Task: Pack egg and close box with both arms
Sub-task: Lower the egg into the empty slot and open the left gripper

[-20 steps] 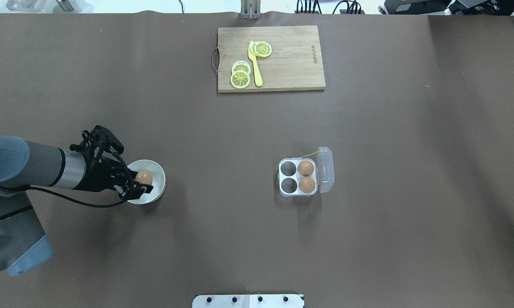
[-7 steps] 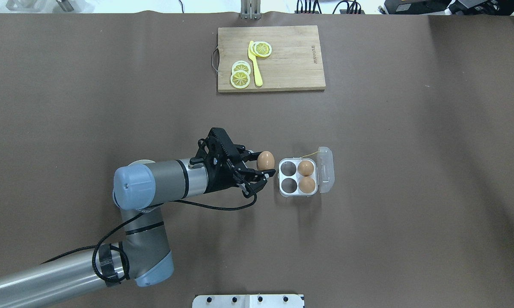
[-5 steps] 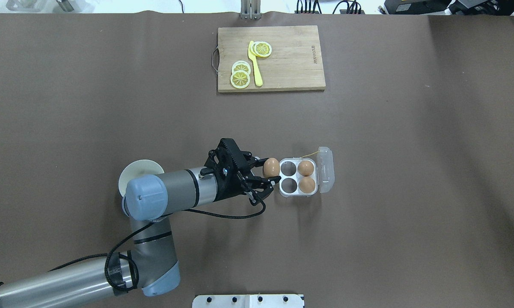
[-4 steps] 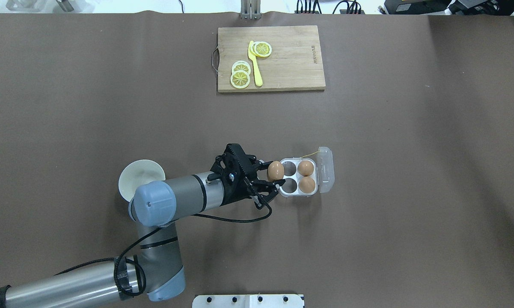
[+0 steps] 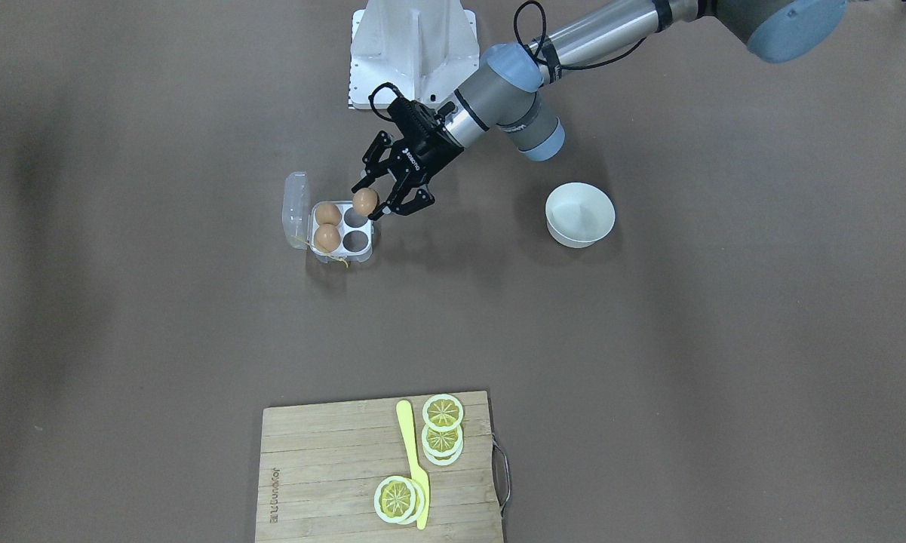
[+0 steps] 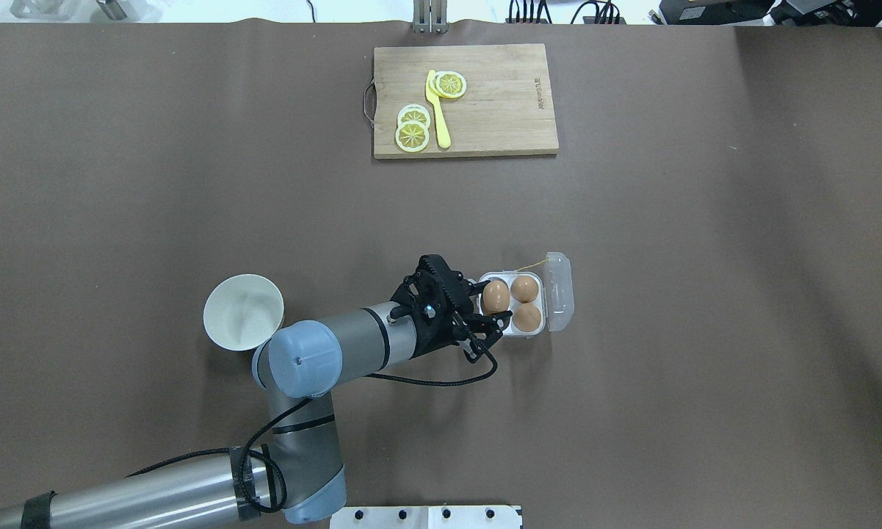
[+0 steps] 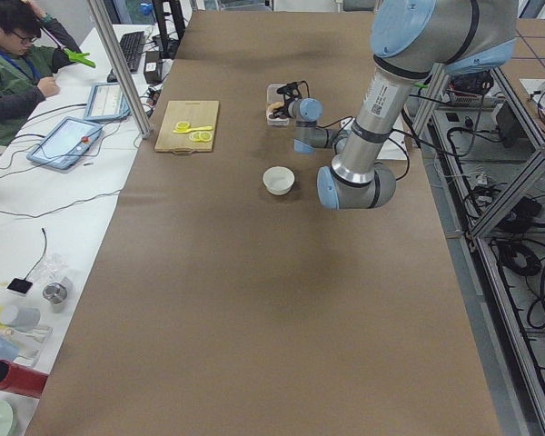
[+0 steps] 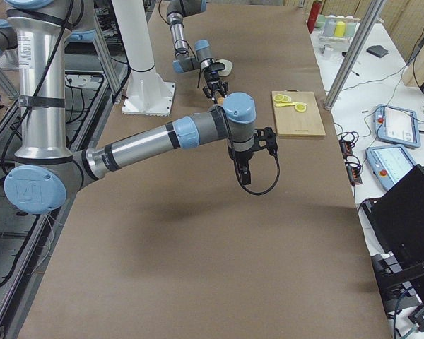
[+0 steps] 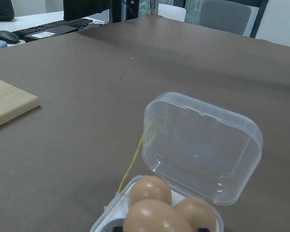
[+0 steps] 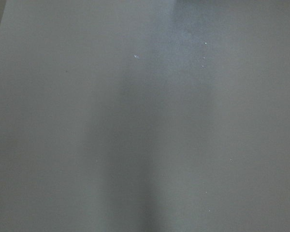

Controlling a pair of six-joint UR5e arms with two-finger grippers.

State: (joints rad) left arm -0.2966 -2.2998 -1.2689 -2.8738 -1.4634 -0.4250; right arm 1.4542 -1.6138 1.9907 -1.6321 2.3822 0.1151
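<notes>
Two-fingered, pinched a smooth, tan-brown oval egg (image 6: 495,297) in the left gripper (image 5: 368,202), fingers (image 5: 389,210) clamped on its sides. Held it over the box's (image 6: 514,333) empty cell (image 5: 353,219) (lid (image 6: 560,294) open, two more eggs (image 6: 524,288) inside). The right gripper was empty; could not tell whether it was open or closed.

table: brown cover (image 6: 705,330) | side desk: white (image 7: 18,227) | frame post: metal (image 7: 117,64)
</notes>
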